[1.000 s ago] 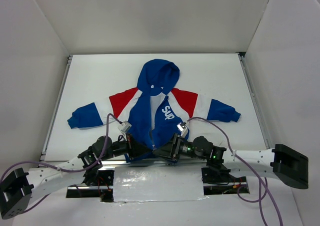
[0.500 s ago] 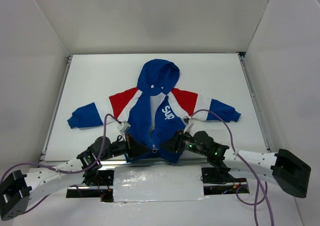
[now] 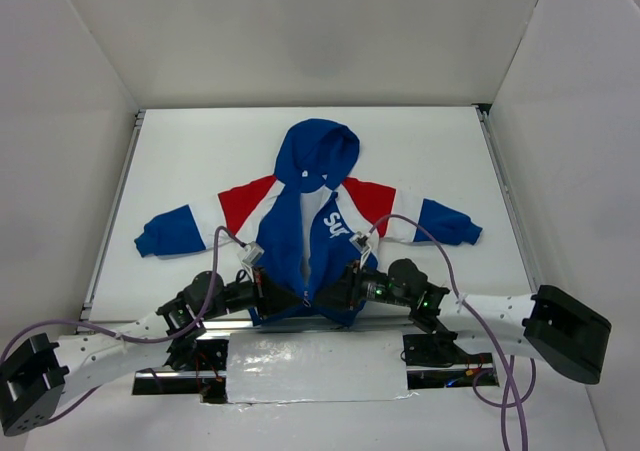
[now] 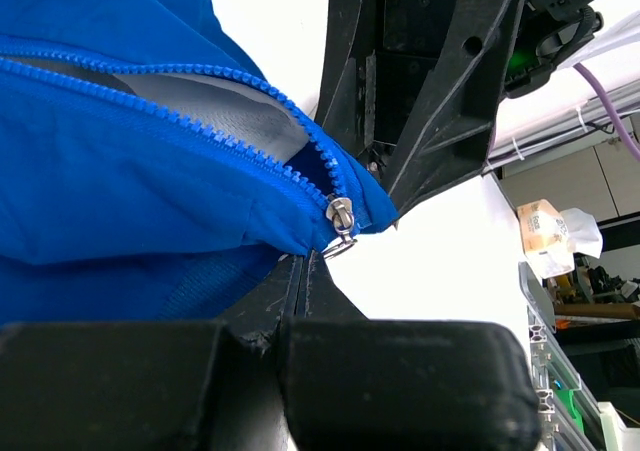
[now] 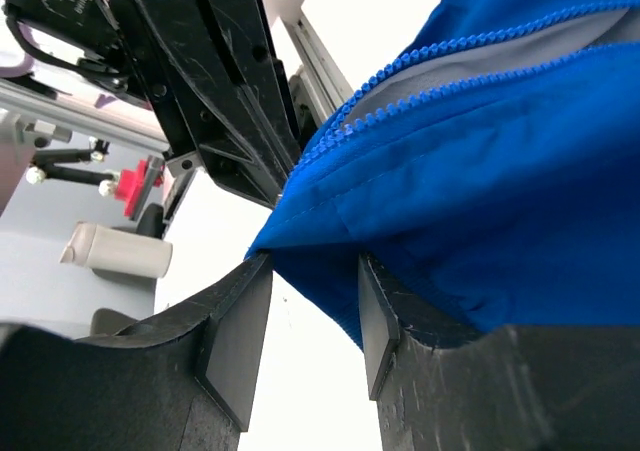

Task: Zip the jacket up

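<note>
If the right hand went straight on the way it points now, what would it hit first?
The hem corner of the jacket, already between the open fingers of the right hand. Just behind it the left hand clamps the same hem; how far behind is unclear.

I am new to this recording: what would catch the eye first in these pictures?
A royal-blue hooded jacket with red and white shoulder bands lies spread on the white table, its zip open. At its near hem the left pincer is shut on the blue cloth beside the silver zip slider, and the right pincer stands open around the hem.
</note>
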`<state>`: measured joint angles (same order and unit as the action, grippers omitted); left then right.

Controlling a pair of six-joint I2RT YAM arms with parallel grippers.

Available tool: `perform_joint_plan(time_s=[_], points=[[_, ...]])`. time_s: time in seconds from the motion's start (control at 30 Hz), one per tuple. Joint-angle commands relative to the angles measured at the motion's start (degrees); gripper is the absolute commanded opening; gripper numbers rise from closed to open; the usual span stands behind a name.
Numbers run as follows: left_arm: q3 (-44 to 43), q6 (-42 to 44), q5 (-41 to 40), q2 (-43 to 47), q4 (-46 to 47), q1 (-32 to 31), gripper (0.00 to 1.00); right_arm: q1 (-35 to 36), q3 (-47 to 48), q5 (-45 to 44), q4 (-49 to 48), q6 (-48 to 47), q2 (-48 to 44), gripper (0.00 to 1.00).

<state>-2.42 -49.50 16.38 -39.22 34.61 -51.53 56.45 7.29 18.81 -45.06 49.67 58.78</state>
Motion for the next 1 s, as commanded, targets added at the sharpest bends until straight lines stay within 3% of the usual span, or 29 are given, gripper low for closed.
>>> perform_joint_plan(time_s=[0.0,0.13,0.3,0.67,0.8,0.97], points=[[5.32,0.89,1.2,0.99,3.71,-0.33,0.0,-0.63,-0.87,-0.69,-5.39,0.69,-1.74,0.47],[5.58,0.98,1.2,2.13,3.27,-0.33,0.0,-0.98,-2.72,-6.14,-1.44,1.66,-6.22,0.48],[5.84,0.8,1.55,1.87,4.67,-0.33,0.0,-1.16,-4.04,-2.73,-3.81,0.6,-9.83,0.49],[4.88,1.42,2.78,-1.38,6.79,-0.33,0.0,-1.69,-1.66,-2.02,-7.41,2.1,0.19,0.45],[4.7,1.51,2.78,-1.47,6.52,-0.42,0.0,-1.78,-1.4,-0.18,-9.69,2.89,1.68,0.35],[4.96,1.59,2.78,-2.0,7.13,-0.42,0.0,-2.04,-1.05,1.14,-11.19,3.42,1.77,0.37]])
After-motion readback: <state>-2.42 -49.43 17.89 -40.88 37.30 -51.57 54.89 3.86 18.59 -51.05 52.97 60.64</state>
